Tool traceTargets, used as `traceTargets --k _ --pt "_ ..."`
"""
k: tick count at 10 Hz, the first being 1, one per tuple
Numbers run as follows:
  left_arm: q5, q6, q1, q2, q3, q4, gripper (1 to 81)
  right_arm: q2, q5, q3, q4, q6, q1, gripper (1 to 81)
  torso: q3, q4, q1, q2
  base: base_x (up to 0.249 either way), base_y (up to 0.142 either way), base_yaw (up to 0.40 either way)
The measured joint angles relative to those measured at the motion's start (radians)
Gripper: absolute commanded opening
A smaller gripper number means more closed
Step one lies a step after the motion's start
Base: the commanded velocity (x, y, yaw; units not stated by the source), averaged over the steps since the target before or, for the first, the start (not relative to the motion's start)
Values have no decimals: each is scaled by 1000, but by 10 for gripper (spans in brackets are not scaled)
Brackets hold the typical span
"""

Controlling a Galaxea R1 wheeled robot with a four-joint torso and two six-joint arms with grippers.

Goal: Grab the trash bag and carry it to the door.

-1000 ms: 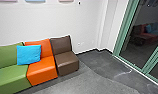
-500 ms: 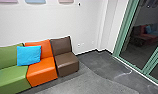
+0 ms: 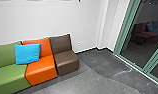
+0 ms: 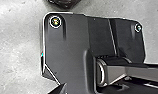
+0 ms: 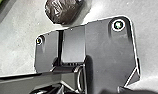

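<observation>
A dark, shiny trash bag (image 5: 62, 11) shows in the right wrist view, just beyond the edge of the robot's wide plate. In the left wrist view, part of the same dark bag (image 4: 63, 3) is cut off by the picture's edge, over pale grey floor. Whether either gripper has hold of it, I cannot tell. Glass doors with a green frame (image 3: 126, 27) stand on the right in the head view.
A row of green, orange and brown seats (image 3: 67, 61) with a blue cushion (image 3: 27, 53) lines the white wall on the left. Grey carpet (image 3: 80, 83) meets darker flooring (image 3: 105, 63) before the doors.
The whole head picture has shifted a little, the wall pictures sliding up out of it, so my camera has moved slightly. The seats and cushion keep their places.
</observation>
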Motion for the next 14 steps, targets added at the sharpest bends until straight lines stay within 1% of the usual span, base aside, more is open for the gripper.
traceTargets --k 1,3,5,7,9,10,12,13,14 --pt "-1 -1 -4 0 4 -11 811 -35 -1 34 8 1 39 811 -16 0 24 -37 0 0 0" --pt "2 -3 -25 3 10 -34 811 -40 -2 67 19 4 102 811 -48 0 72 -113 0 0 0" --pt "9 -3 -60 3 10 -59 811 -38 -17 72 23 7 142 811 -71 0 120 -189 0 0 0" --pt "33 -3 -104 3 10 -96 811 -39 -55 63 38 7 212 811 -80 0 168 -264 0 0 0" --pt "77 -3 -156 -6 11 -124 811 -34 -94 45 54 8 279 811 -81 0 215 -339 0 0 0" --pt "94 -3 -176 -20 11 -134 811 -34 -117 37 66 8 293 811 -81 0 240 -377 0 0 0" --pt "108 -3 -184 -52 36 -153 811 -35 -134 28 76 8 294 811 -83 0 287 -453 0 0 0" --pt "112 -3 -189 -54 42 -162 811 -35 -134 28 80 8 294 811 -91 0 309 -489 0 0 0" --pt "116 -3 -202 -49 40 -176 811 -35 -135 28 84 8 294 811 -112 0 331 -525 0 0 0"
